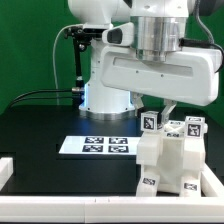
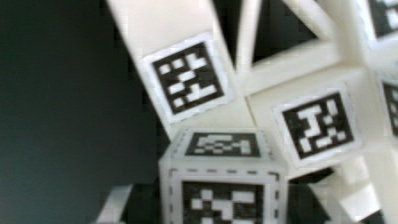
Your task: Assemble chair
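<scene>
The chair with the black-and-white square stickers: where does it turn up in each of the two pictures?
Exterior view: the chair stands near the lower right corner, a blocky white stack right of the marker board, under the arm.
Wrist view: the chair fills most of the picture, seen very close.
Shared landmark: the square tags on its white pieces, such as one on top and one close up.

Seen in the exterior view: black table (image 1: 40,125) with a raised white border (image 1: 60,185) along the near edge, green backdrop behind. Marker board (image 1: 97,146) lying flat near the table's middle, four tags showing. At the exterior view's right, the chair (image 1: 172,160), a blocky white structure with tags on its top pieces and lower front corner. White robot arm (image 1: 150,60) rising behind and reaching over it; fingers (image 1: 170,107) down among the chair's upper parts, closed on a tagged piece.
</scene>
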`<state>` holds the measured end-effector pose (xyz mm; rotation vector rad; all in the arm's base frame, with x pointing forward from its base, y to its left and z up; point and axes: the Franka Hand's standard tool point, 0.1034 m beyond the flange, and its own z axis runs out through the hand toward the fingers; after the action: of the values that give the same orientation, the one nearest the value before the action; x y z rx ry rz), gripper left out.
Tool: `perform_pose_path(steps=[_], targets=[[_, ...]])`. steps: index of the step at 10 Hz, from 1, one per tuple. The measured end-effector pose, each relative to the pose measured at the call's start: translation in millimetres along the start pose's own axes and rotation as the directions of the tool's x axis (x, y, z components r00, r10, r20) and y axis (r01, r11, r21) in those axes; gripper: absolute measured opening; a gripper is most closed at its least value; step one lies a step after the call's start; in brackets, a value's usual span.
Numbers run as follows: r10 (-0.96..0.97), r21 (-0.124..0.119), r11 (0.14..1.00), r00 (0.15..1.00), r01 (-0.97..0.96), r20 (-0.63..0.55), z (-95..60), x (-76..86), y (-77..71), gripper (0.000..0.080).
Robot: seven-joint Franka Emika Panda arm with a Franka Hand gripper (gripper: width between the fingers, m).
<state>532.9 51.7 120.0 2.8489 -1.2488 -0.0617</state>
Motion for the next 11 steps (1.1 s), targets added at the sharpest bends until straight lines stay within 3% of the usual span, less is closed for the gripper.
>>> perform_pose_path(steps=[2, 3, 5, 6, 7, 8, 9, 10, 11], targets=[[0.278, -0.005, 0.961, 0.96, -0.278, 0.021, 0.2, 1.7, -1.4, 0.0282], [0.442, 0.008, 0.896, 0.895, -0.443, 0.054, 0.6, 2.8, -2.1, 0.0284], [0.577, 0.057, 0.81, 0.81, -0.584, 0.1, 0.8, 8.3, -5.8, 0.0284], [0.571, 0.056, 0.815, 0.815, -0.577, 0.1, 0.8, 7.0, -6.8, 0.0338], [0.565, 0.056, 0.819, 0.819, -0.571, 0.1, 1.3, 6.8, -6.7, 0.0338], [0.528, 0.06, 0.843, 0.844, -0.534, 0.097, 1.5, 6.3, -7.1, 0.0524], [0.409, 0.067, 0.908, 0.909, -0.414, 0.082, 1.5, 0.6, -10.1, 0.0524], [0.252, 0.083, 0.963, 0.965, -0.258, 0.075, 1.1, -4.3, -13.9, 0.0623], [0.057, 0.096, 0.993, 0.996, -0.063, 0.064, 0.0, -9.4, -16.3, 0.0644]])
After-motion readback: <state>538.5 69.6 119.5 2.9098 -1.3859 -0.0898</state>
